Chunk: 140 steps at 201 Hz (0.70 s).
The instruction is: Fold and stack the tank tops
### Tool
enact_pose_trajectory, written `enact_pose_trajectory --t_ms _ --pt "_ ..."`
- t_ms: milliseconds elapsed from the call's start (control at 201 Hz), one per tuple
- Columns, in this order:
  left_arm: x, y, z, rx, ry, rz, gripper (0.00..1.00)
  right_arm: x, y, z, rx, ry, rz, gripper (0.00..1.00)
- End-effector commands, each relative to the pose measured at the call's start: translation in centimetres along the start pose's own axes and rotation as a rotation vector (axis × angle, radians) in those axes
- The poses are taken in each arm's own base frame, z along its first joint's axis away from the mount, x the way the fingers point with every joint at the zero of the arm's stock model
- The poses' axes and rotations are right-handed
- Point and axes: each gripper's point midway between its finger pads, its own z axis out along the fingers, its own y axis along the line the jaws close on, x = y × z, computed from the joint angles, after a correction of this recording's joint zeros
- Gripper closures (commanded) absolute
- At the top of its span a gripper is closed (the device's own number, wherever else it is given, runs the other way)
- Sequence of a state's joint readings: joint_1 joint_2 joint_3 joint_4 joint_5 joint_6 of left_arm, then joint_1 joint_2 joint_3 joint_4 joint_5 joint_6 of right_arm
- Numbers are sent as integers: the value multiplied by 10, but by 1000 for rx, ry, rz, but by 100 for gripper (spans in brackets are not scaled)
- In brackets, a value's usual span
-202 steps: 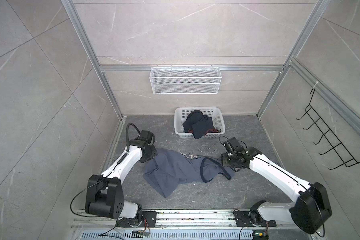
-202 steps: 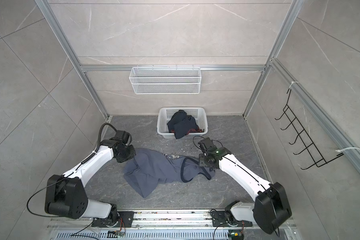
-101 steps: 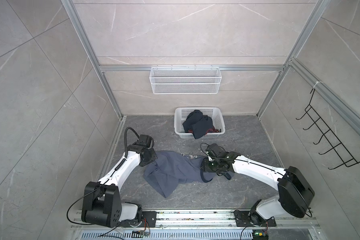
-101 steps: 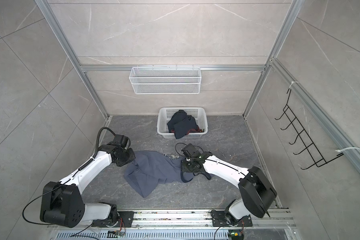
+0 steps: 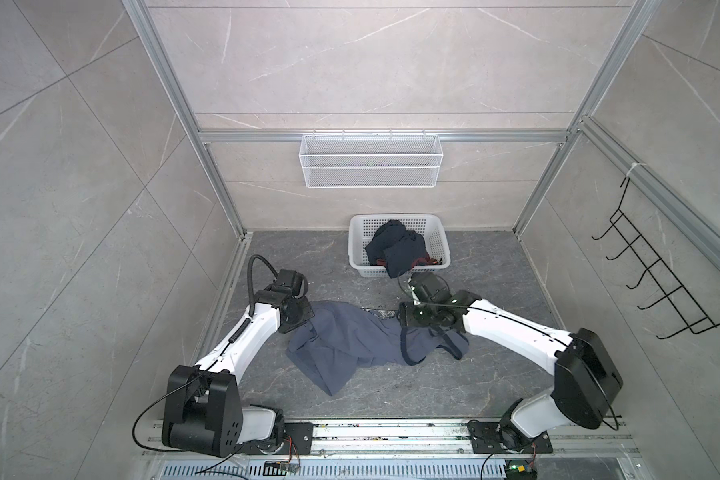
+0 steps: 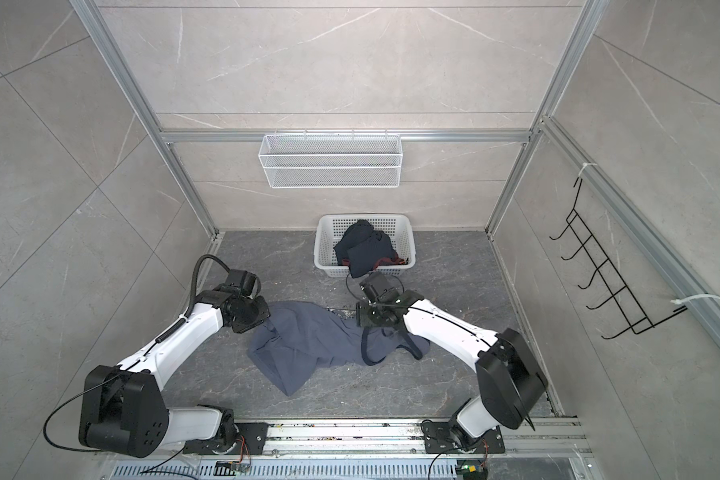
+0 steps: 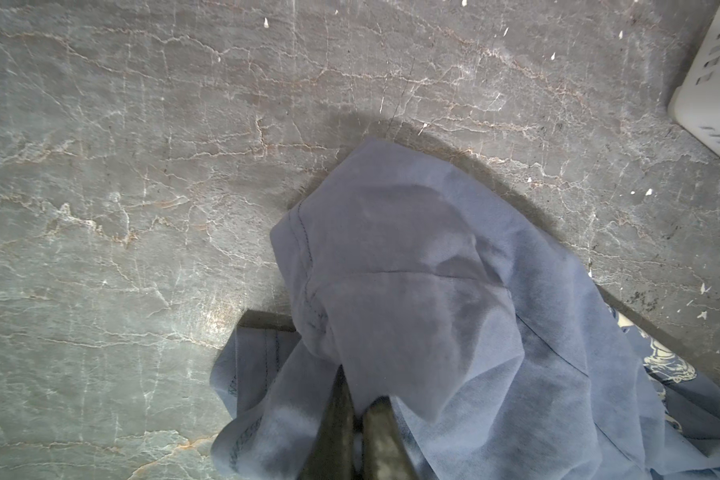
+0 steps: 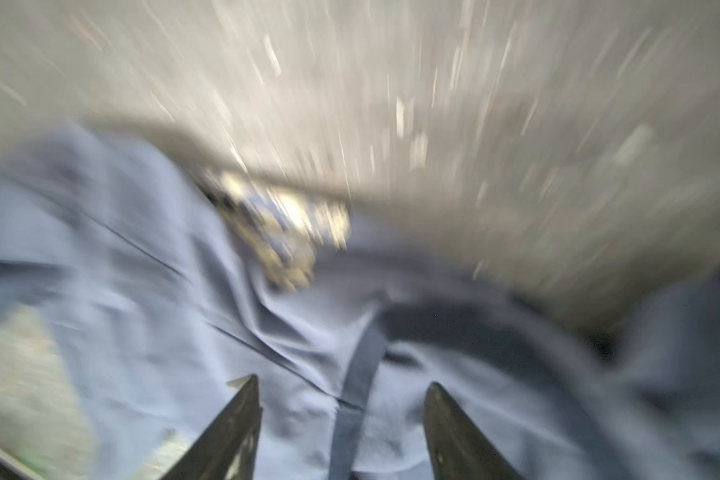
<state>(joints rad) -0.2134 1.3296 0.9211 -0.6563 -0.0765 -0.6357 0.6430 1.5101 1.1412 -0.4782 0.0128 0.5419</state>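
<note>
The slate-blue tank top (image 5: 350, 345) (image 6: 308, 340) lies crumpled on the dark floor in both top views. My left gripper (image 5: 306, 326) (image 6: 262, 320) is at its left end. In the left wrist view the gripper (image 7: 358, 395) is shut on a bunched fold of the blue cloth (image 7: 412, 257). My right gripper (image 5: 404, 326) (image 6: 360, 320) hovers over the top's right part. Its jaws (image 8: 341, 382) are open over a dark strap (image 8: 358, 374), and that view is blurred. The dark navy tank top (image 5: 395, 249) (image 6: 364, 245) is heaped in the white basket (image 5: 356, 249) (image 6: 321, 249).
The basket stands at the back of the floor, and its corner (image 7: 715, 83) shows in the left wrist view. A white wire shelf (image 5: 371, 166) hangs on the back wall. A black hook rack (image 5: 661, 282) is on the right wall. The arms' rail (image 5: 391, 432) runs along the front.
My right gripper has swung left from the top's right end to over the strap area, and it is still moving. My left gripper has stayed shut on the cloth and shifted slightly frontward.
</note>
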Motion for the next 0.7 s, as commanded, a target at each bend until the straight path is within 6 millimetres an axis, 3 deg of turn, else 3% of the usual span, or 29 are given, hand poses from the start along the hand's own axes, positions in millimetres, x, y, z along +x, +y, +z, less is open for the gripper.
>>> enact_pose_trajectory --t_ms 0,199,353,553,692 --pt "-1 1 -2 11 -23 -29 100 -52 -27 -20 56 -102 13 34" --pt "4 2 2 16 -9 -31 100 -132 -17 -5 64 -205 1 30" --pt "9 3 5 20 4 -30 100 -176 -1 31 77 -195 -72 29" --pt "16 4 13 19 27 -33 100 -184 13 99 32 -94 -94 32" --pt "19 4 16 19 48 -26 100 -175 -8 142 121 -15 -72 33"
